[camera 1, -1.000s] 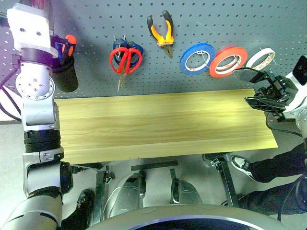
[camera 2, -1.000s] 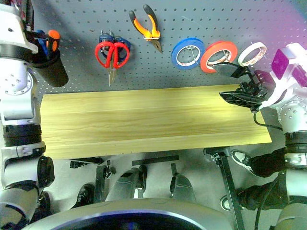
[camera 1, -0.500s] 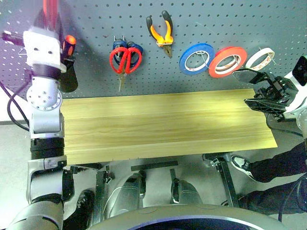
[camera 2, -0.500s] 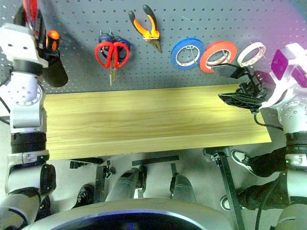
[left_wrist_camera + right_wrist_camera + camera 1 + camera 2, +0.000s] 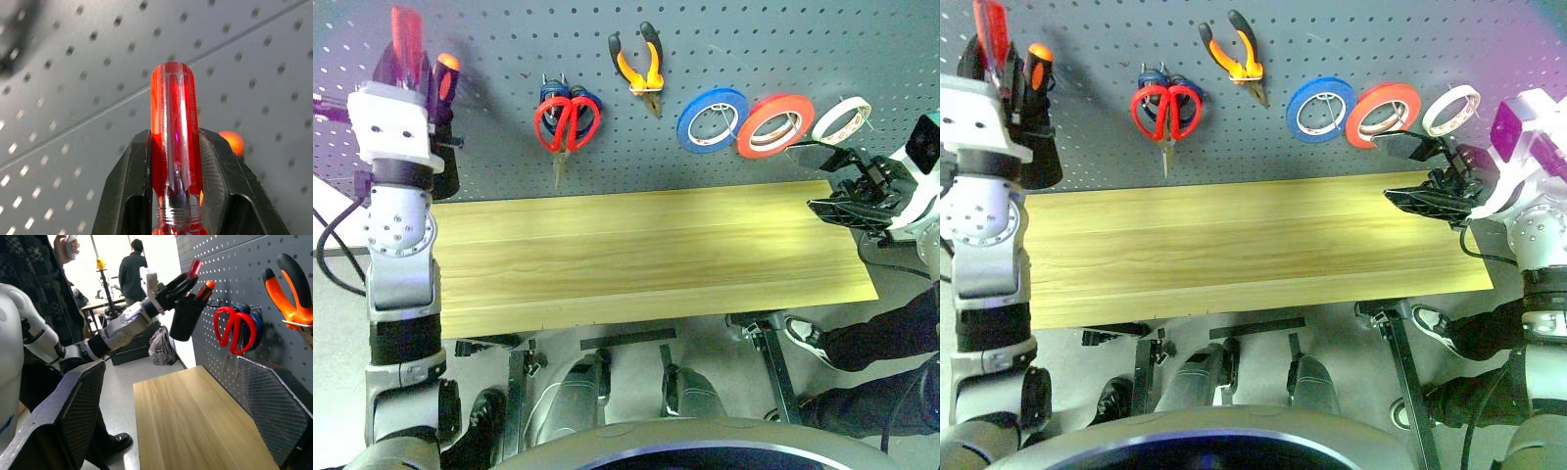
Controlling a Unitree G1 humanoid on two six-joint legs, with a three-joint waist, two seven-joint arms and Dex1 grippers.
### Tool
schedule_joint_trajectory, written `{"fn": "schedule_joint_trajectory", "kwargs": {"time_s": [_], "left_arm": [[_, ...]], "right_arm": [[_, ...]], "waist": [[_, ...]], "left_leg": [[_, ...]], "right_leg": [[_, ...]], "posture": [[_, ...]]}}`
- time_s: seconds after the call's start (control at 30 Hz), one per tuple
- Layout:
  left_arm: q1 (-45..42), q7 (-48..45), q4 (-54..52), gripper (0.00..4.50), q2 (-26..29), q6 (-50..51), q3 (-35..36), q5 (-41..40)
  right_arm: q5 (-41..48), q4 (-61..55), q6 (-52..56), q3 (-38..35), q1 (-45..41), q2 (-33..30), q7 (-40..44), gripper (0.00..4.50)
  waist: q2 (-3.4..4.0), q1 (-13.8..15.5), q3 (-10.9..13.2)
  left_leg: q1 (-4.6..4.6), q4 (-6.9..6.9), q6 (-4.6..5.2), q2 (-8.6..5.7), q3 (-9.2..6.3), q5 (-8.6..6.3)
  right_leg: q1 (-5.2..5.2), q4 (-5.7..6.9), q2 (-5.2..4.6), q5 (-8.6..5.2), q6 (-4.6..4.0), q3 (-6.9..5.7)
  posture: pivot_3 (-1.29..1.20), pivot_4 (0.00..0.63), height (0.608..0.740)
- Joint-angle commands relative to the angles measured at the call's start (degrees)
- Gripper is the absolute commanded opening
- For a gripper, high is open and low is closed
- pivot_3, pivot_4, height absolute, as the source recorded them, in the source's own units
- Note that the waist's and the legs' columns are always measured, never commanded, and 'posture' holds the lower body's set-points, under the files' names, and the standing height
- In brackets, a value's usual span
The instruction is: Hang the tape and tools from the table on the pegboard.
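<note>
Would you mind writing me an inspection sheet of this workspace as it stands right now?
Surface: the table carries no tools or tape.
Job's things: red-handled scissors, pliers and white tape hang on the pegboard; the screwdriver is in the left gripper.
Clutter: blue-handled scissors behind the red ones; blue roll and red-orange roll on the board; a black cup with an orange-topped handle in it.
Grippers: left gripper shut on the screwdriver's handle, near the cup; right gripper open, empty, over the table's right end.
Cables: a black cable by the left arm.
Surroundings: people stand beyond the table.
</note>
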Motion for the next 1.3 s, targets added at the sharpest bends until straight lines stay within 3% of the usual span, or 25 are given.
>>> {"fn": "schedule_joint_trajectory", "kwargs": {"time_s": [0.03,0.6,0.97,1.3], "left_arm": [[2.59,0.69,-6.01,0.95,-0.14,2.11,2.78,-0.47],[8.44,1.02,-3.73,0.95,-2.28,3.62,5.75,-3.46],[7.72,1.17,-3.18,4.47,-3.2,5.3,6.94,-6.45],[8.13,-1.67,-10.81,4.47,-4.55,9.04,5.85,-12.57]], "right_arm": [[0.21,0.34,-1.01,-0.63,-1.31,-0.67,0.37,4.5],[-0.25,1.47,-1.65,1.14,-2.18,-1.12,0.37,4.5],[-0.5,1.51,-1.96,1.56,-1.96,-1.17,0.37,4.5],[-0.48,1.73,-2.13,2.21,-2.33,-1.11,0.37,4.5]], "waist": [[0.0,-0.03,0.0],[0.02,-1.44,-0.01],[0.02,-1.12,-0.02],[0.03,-1.12,-0.03]], "left_leg": [[-0.01,0.0,0.0,0.0,0.0,0.0],[0.13,-0.12,0.02,0.06,0.2,-0.03],[0.15,-0.08,-0.1,0.09,0.21,-0.09],[0.16,-0.07,-0.11,0.09,0.21,-0.1]], "right_leg": [[-0.01,-0.01,0.0,0.0,0.0,0.01],[-0.05,0.02,-0.04,0.0,-0.01,0.05],[-0.03,0.06,-0.07,0.07,-0.1,0.05],[-0.02,0.05,-0.07,0.07,-0.11,0.05]], "posture": [[0.04,0.253,0.74],[0.04,0.26,0.74],[0.03,0.258,0.74],[0.04,0.259,0.74]]}}
